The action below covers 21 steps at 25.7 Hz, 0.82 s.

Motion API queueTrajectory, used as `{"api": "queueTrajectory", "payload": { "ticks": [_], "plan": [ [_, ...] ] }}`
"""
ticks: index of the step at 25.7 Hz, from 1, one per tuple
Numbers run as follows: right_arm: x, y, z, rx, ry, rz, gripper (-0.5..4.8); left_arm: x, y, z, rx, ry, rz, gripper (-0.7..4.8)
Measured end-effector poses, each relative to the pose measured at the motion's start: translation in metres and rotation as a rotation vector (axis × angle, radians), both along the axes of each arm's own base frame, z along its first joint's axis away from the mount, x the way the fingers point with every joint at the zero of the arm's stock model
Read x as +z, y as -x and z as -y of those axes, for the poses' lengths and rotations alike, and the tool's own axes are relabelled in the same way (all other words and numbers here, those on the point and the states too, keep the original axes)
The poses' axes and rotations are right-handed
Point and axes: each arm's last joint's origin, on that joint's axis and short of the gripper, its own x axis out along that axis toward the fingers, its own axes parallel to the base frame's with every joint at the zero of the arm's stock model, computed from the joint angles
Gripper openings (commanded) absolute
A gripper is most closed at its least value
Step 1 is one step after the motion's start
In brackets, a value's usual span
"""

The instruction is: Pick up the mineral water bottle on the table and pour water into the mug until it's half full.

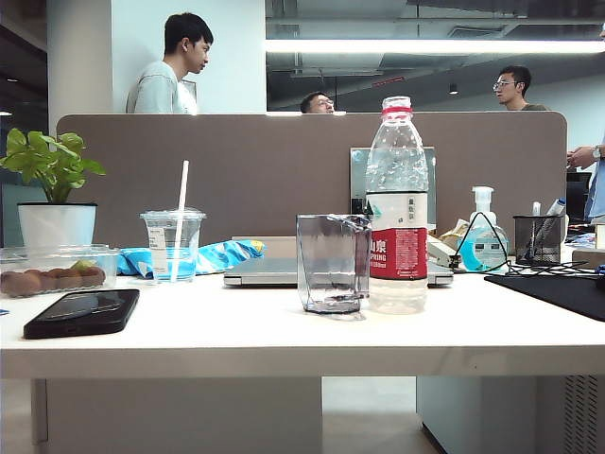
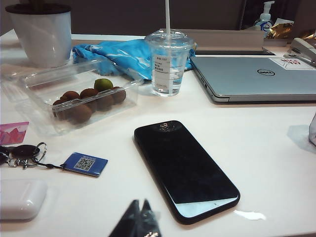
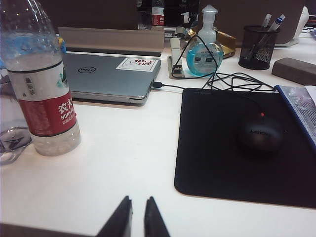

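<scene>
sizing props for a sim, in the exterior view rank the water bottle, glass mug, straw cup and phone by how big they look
1. mineral water bottle, clearly the tallest.
2. mug and phone: not ranked, since the phone lies flat and nearer the camera.
3. plastic cup with straw, though it stands farther back, so it may only look smaller.

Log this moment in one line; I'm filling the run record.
stage: not started | clear plastic red-labelled bottle: upright, uncapped, beside glass mug | left pincer: shut, empty | right pincer: shut, empty
</scene>
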Motion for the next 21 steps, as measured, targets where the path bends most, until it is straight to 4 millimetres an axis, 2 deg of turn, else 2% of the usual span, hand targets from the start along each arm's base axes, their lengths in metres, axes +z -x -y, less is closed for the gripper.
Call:
{"api": "queueTrajectory", "payload": {
  "ticks": [2, 16, 19, 21],
  "plan": [
    [-0.001, 0.000, 0.000, 0.000, 0.000, -0.007, -0.06, 0.000, 0.000, 0.000, 0.000, 0.000, 0.000, -0.04],
    [-0.003, 0.000, 0.000, 0.004, -0.025, -0.037, -0.06, 0.001, 0.000, 0.000, -0.002, 0.004, 0.008, -0.05],
    [0.008, 0.002, 0.000, -0.007, -0.155, -0.010, -0.06, 0.019, 0.001, 0.002, -0.077, 0.080, 0.142, -0.05],
    [0.030, 0.007, 0.000, -0.013, -0.190, 0.053, -0.06, 0.041, 0.006, 0.003, -0.097, 0.128, 0.235, -0.05]
  ]
}}
